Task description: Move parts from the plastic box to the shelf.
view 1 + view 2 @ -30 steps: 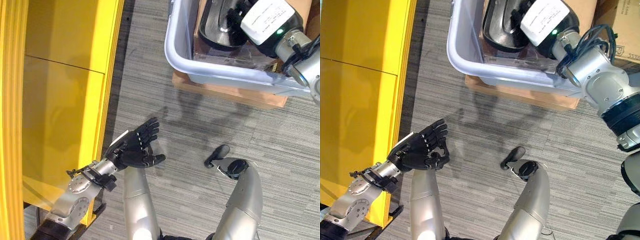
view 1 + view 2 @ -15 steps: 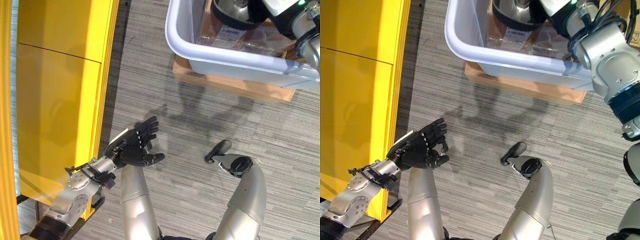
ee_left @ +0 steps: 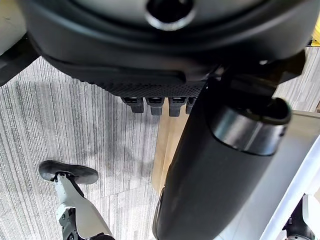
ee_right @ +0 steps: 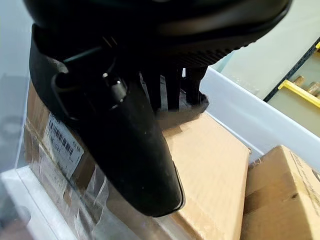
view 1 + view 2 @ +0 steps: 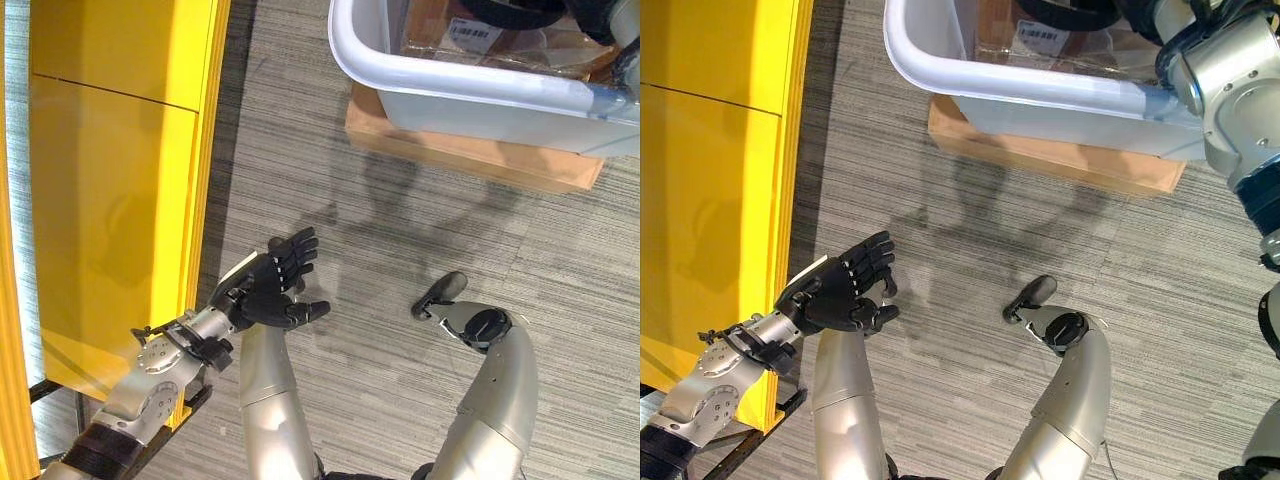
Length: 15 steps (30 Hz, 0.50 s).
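I read the left hand (image 5: 272, 290) as empty, over the grey carpet (image 5: 400, 240), fingers straight and relaxed, just beside the yellow shelf (image 5: 110, 180). The right hand (image 4: 125, 130) sits inside the white plastic box (image 5: 450, 85); its fingers reach down to the black object on the brown cardboard boxes (image 4: 210, 165) there, but I cannot tell whether they are closed on it. The box rests on a flat cardboard base (image 5: 470, 160), well apart from the shelf.

Head stereo pair looks steeply down, sharing carpet floor (image 5: 400, 240), plastic box (image 5: 450, 85); wrist cameras close along hands.
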Tool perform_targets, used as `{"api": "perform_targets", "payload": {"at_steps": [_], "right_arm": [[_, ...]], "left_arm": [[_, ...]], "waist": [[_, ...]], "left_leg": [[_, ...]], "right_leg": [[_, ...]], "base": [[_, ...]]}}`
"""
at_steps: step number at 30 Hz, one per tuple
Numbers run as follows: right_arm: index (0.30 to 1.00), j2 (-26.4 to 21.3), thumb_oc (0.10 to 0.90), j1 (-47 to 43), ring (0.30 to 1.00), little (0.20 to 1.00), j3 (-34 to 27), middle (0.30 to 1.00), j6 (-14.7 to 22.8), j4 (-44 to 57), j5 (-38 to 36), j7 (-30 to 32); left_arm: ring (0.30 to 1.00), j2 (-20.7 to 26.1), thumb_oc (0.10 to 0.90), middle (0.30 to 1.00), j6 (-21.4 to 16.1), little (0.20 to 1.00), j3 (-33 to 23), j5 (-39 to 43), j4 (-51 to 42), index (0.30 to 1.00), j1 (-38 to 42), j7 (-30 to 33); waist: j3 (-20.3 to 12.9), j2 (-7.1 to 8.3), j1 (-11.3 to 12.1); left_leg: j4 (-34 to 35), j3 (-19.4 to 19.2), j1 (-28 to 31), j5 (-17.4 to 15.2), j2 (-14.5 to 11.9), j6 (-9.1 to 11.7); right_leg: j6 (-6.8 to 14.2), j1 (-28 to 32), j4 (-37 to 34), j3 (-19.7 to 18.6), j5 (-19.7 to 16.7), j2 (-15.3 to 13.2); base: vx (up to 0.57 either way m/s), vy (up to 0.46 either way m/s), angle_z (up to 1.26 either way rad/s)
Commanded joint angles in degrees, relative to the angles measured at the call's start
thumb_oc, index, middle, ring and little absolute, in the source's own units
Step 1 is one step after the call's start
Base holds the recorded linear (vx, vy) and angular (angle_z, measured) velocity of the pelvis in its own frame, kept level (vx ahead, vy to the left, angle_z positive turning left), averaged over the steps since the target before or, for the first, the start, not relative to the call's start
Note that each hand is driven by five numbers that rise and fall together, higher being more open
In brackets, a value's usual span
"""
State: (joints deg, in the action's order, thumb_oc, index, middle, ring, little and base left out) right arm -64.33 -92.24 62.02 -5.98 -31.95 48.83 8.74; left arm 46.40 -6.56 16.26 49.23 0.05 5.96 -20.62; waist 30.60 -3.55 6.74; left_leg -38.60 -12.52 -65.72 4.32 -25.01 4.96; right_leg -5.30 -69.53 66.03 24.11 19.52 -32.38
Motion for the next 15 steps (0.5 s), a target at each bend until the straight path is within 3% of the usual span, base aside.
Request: {"api": "perform_targets", "payload": {"at_steps": [1,15], "right_arm": [[0.3,2.16,0.4,0.43,0.3,0.3,-0.65,0.3,2.81,-3.17,-1.64,2.73],[0.3,3.87,0.4,6.11,0.3,0.3,-5.77,0.3,12.14,0.38,-1.55,13.07]], "left_arm": [[1.0,-0.16,0.9,1.0,-4.6,1.0,-1.26,2.01,-4.63,1.0,0.89,-0.92],[1.0,-0.44,0.9,1.0,-5.62,1.0,-0.46,2.52,-4.29,1.0,2.01,-1.33]], "waist": [[-0.81,-1.66,2.5],[-0.81,-2.48,2.18]], "left_leg": [[-12.75,2.68,-4.82,-13.62,-5.65,2.61],[-12.06,1.69,-2.89,-13.58,-5.29,2.72]], "right_leg": [[8.47,-1.27,-1.51,0.5,-1.96,1.78],[8.37,0.28,-2.25,0.21,-1.77,2.97]], "base": [[-0.01,0.008,0.05],[-0.01,0.016,0.0]]}}
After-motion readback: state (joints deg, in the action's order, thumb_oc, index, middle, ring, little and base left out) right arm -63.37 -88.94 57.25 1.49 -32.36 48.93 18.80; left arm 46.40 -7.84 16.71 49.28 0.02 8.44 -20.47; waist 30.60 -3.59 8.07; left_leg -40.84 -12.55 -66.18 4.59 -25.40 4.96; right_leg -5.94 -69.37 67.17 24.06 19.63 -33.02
